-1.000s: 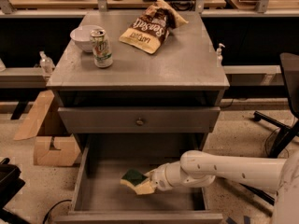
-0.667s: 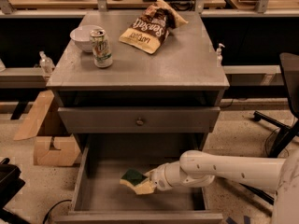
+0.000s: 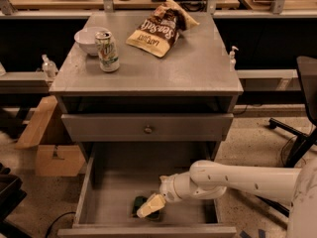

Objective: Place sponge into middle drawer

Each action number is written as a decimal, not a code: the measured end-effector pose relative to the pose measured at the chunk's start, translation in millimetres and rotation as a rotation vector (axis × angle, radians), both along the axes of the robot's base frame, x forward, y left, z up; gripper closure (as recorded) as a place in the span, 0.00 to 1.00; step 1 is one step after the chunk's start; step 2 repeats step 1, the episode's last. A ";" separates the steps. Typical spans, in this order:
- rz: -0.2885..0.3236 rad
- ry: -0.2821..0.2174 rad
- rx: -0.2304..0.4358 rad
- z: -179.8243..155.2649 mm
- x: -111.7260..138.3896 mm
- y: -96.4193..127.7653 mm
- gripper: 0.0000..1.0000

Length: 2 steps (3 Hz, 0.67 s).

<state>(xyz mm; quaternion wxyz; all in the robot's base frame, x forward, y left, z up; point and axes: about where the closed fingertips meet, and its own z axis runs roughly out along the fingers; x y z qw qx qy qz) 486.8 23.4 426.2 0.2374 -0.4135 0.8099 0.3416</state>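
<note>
The middle drawer [image 3: 115,181] is pulled out wide open at the bottom of the grey cabinet, with its bare grey floor showing. The sponge [image 3: 139,203], dark green on top, sits low at the front middle of the drawer floor. My gripper [image 3: 150,207] reaches in from the right on a white arm, is down in the drawer and touches or overlaps the sponge's right side. Part of the sponge is hidden behind the gripper.
The shut upper drawer front with a round knob [image 3: 147,129] hangs above the open drawer. On the cabinet top stand a can [image 3: 107,51], a white bowl [image 3: 87,39] and a brown snack bag [image 3: 159,28]. A cardboard box [image 3: 55,158] lies at the left and an office chair [image 3: 304,128] stands at the right.
My gripper has opened and the sponge has dropped lower and slightly towards the drawer's front. The sponge now lies down at the drawer floor. Nothing on the cabinet top has moved.
</note>
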 end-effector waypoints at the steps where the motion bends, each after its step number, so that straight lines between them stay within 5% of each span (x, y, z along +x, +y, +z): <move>1: 0.000 0.000 0.000 0.0 0.0 0.0 0.00; 2: 0.000 0.000 0.000 0.0 0.0 0.0 0.00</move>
